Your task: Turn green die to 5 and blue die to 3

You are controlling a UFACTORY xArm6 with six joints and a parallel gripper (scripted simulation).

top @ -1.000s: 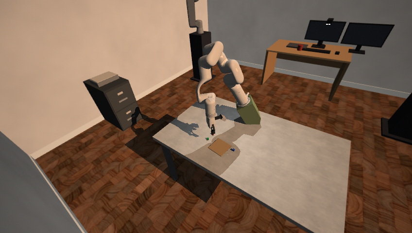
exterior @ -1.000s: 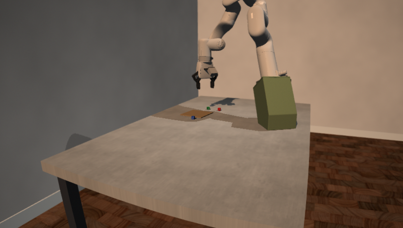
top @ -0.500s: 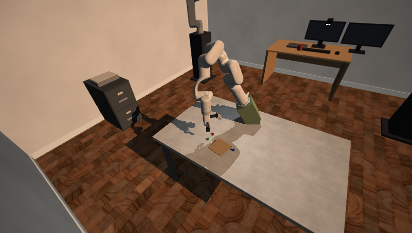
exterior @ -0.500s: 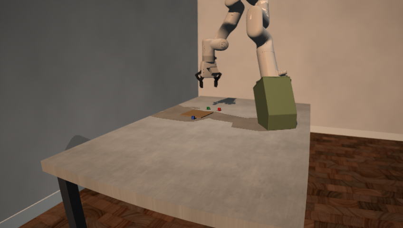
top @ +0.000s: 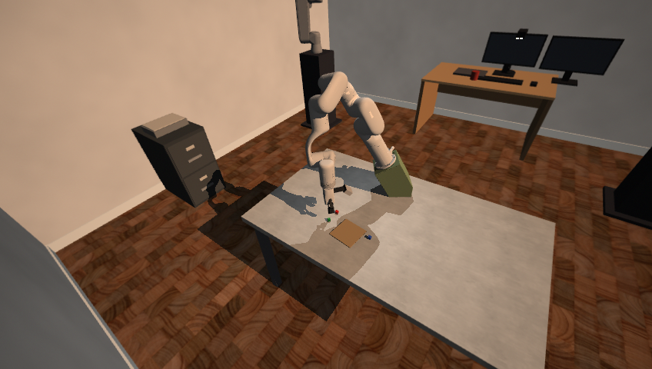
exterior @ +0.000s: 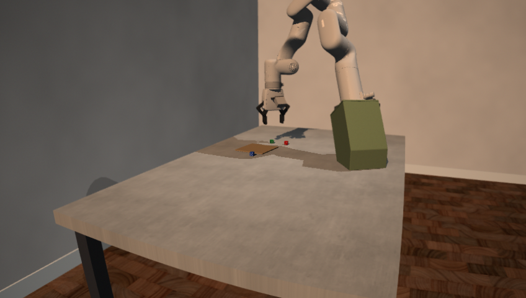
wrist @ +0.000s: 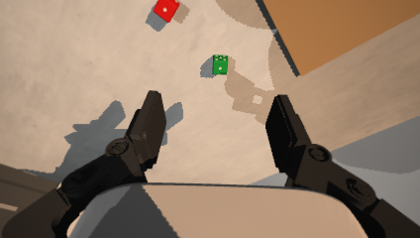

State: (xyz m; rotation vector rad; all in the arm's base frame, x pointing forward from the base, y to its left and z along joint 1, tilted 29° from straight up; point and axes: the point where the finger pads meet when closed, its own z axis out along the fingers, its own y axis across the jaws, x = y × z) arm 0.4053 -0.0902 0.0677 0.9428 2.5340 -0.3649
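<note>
Warm, dim light casts hard-edged shadows; everything's sharp.

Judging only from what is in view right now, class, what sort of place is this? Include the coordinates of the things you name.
Probably a robotics lab or office: a robot arm [top: 371, 114] [exterior: 347, 70], a desk [top: 493, 84] with two monitors, and a filing cabinet [top: 187, 160].
</note>
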